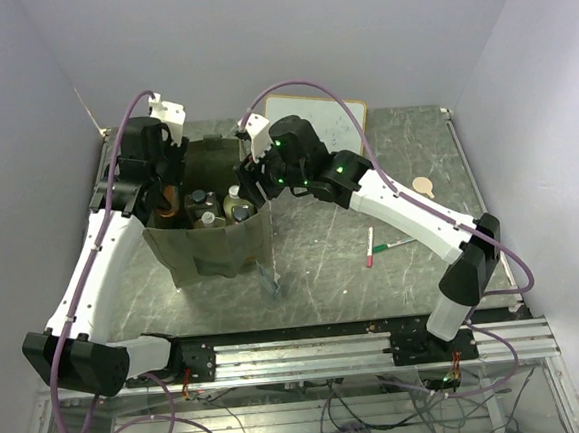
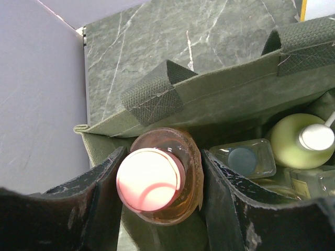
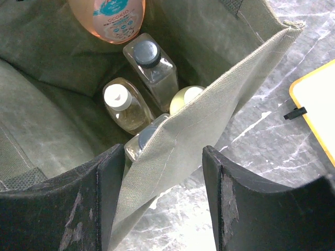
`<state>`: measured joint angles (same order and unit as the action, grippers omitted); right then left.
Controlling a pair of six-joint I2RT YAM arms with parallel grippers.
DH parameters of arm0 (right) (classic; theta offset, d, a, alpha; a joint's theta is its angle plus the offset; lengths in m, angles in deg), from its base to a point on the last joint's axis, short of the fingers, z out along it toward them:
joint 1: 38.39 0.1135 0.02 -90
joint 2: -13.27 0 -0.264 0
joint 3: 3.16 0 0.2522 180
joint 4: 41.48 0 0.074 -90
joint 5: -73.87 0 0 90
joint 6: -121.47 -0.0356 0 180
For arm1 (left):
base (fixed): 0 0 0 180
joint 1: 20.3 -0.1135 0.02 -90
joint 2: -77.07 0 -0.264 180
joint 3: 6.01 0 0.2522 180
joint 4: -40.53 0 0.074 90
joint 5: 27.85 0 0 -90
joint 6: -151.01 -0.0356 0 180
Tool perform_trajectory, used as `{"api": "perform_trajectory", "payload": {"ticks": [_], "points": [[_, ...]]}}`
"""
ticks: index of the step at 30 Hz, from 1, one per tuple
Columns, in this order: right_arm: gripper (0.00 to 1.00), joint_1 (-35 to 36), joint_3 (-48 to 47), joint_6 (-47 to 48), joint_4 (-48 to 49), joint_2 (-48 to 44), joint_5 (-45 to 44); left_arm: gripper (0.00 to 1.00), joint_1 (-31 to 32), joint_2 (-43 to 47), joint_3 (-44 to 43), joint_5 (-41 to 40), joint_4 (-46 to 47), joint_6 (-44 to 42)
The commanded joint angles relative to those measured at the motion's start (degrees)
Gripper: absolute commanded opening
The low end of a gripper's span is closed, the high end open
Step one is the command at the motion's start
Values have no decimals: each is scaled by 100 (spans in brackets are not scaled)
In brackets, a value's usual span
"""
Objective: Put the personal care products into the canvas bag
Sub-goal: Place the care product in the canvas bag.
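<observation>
As the right gripper (image 3: 162, 159), jaws parted, straddles the canvas bag (image 3: 220, 99) wall, the left gripper (image 2: 162, 157) should lower its clasped orange bottle (image 2: 151, 180) before releasing.

The top external camera hangs above and behind the two arm bases and looks down and forward from well back. It takes in the whole grey marbled counter (image 1: 354, 272), both arms and the boxy olive-green canvas bag (image 1: 207, 248). The left wrist camera sits close behind the left claw (image 2: 159, 157), facing steeply down between its black fingers (image 2: 94, 198) onto the orange plastic bottle with a round pink cap (image 2: 151, 179). Beyond that claw lie the bag's rim and the counter. The right wrist camera looks down just as closely past the right claw (image 3: 159, 157), with the bag's wall running between its fingers. All three views share the bag's inside. Both wrist views show that orange bottle and the round yellow-green bottle (image 2: 293, 144).
</observation>
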<state>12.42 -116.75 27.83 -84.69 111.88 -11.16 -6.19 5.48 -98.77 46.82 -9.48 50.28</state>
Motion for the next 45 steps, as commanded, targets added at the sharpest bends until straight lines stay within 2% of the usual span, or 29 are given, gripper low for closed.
{"api": "perform_trajectory", "payload": {"ticks": [1,19,34,45], "points": [[60,8,151,115,-52,-170,13,7,110,115,-166,-249,795,-242],[58,-18,326,152,7,-304,40,7,207,-9,108,-524,420,60],[55,-36,529,147,49,-397,45,7,165,100,397,-636,294,-41],[53,-59,683,100,64,-453,83,7,-110,79,639,-552,264,554]]}}
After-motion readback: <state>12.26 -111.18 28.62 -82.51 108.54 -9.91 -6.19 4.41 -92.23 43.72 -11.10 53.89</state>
